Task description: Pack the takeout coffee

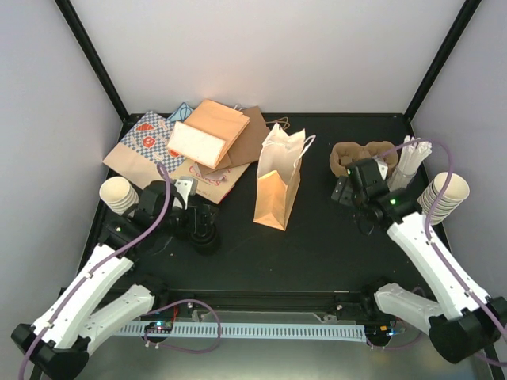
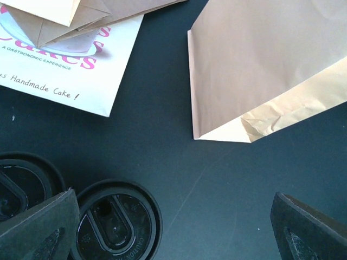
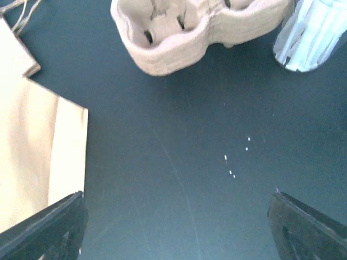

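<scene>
A brown moulded-pulp carrier (image 1: 358,157) lies at the back right with its cup holes empty; the right wrist view has the carrier (image 3: 195,32) at its top. My right gripper (image 1: 355,182) (image 3: 176,219) hangs open just in front of it, above bare table. Two round black lids (image 2: 116,222) sit side by side by my left gripper (image 1: 192,206) (image 2: 173,216), which is open, one lid partly under its left finger (image 2: 38,227). From above the lids (image 1: 204,231) are a dark mass. Whether cups stand under them I cannot tell.
An upright tan paper bag (image 1: 279,186) stands open-topped mid-table. Flat printed bags lie at the back left. Lidless cream cup stacks lie at the left (image 1: 119,195) and right (image 1: 444,195). White wrapped straws (image 1: 410,162) stand beside the carrier.
</scene>
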Robot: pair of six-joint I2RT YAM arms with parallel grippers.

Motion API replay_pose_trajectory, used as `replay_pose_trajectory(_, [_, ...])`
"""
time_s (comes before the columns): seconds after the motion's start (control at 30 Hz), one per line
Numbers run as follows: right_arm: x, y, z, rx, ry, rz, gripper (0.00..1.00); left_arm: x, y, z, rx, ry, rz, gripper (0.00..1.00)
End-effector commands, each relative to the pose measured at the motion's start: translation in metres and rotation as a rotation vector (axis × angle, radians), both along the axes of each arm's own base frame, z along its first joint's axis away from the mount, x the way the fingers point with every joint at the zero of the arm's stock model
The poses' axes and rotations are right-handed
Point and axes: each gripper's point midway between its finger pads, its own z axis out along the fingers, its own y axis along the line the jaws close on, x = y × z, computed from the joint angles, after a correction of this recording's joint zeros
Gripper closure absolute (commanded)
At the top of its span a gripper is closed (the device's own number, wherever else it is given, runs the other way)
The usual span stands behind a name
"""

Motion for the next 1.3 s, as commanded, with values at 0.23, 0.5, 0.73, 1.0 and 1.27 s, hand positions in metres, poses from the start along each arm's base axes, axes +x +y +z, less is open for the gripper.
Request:
replay_pose_trajectory(0.23, [0.085,-0.017,0.012,0.214,-0.081,-0.324,0.25,0.015,-0.018,0.006,-0.055,-0.147,-0.086,0.01])
replay_pose_trajectory(0.5, [0.141,-0.027,-0.014,0.116,0.035,-0.35,0.31,0.02,-0.015,0.006,-0.004,-0.18,-0.095,0.01])
replay_pose_trajectory(0.73, [0.185,0.006,-0.026,-0.055,0.078,0.108,0.27,0.017,-0.004,0.001,0.122,-0.205,-0.136,0.01])
replay_pose_trajectory(1.0, [0.204,0.009,-0.054,-0.194,0.164,0.265,0.35,0.015,-0.013,0.007,0.089,-0.233,-0.179,0.01])
replay_pose_trajectory(1.27, [0.214,0.003,-0.068,-0.266,0.221,0.29,0.47,0.014,-0.012,0.01,0.071,-0.277,-0.173,0.01])
